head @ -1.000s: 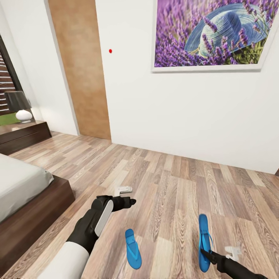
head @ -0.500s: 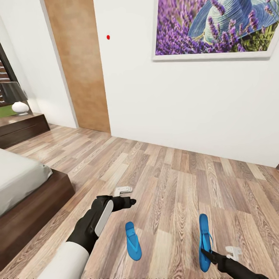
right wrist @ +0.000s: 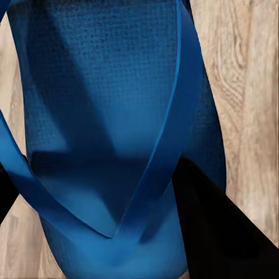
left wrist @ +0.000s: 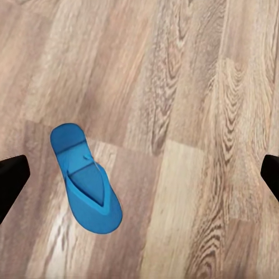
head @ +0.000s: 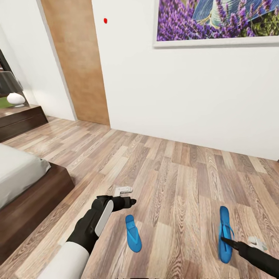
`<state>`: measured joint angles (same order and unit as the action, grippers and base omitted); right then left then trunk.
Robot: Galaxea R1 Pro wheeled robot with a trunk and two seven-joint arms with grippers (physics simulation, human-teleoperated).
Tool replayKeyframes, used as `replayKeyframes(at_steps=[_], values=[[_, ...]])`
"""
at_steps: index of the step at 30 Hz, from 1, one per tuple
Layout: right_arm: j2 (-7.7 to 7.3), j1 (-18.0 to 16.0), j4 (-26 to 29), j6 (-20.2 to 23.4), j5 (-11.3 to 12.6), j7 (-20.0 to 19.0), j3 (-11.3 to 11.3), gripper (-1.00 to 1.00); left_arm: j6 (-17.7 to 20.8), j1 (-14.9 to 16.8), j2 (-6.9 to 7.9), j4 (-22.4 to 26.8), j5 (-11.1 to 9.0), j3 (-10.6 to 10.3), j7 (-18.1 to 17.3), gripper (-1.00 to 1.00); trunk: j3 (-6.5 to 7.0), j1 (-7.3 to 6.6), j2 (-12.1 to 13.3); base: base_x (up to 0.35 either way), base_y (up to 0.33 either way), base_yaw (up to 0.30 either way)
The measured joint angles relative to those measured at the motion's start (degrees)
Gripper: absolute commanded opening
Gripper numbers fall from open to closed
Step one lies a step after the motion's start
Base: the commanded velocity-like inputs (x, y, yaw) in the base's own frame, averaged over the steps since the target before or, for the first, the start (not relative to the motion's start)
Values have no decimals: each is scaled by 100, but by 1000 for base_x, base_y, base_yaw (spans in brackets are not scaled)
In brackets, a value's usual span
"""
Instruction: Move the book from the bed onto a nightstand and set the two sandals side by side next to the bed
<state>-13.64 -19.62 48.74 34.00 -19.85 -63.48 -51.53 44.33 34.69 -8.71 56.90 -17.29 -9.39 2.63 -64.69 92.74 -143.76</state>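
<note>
Change: we see the right sandal now farther from the left sandal — pair widening, not side by side.
Right tool: clenched on its strap.
Left tool: released — empty.

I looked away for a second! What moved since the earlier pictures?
The right gripper carried its blue sandal to the right, further from the other sandal. The camera tipped downward too. The other sandal, the left gripper and the bed stayed put.
</note>
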Motion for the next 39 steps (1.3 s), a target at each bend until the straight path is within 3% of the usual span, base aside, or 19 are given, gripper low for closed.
replayKeyframes(at_steps=[5, 9, 39], values=[[12, -1, 507, 742, 673, 7, 15, -100, 0, 0, -8, 0, 0, -6, 0, 100, -111, 13, -7, 0, 0, 0], [12, 1, 563, 908, 827, 13, 47, -100, 0, 0, -1, 0, -4, -3, 0, 100, -200, 23, -12, 0, 0, 0], [9, 1, 579, 972, 884, 10, 58, -100, 16, 0, 0, 9, -35, -7, 5, 100, -865, 101, -52, 0, 0, 0]])
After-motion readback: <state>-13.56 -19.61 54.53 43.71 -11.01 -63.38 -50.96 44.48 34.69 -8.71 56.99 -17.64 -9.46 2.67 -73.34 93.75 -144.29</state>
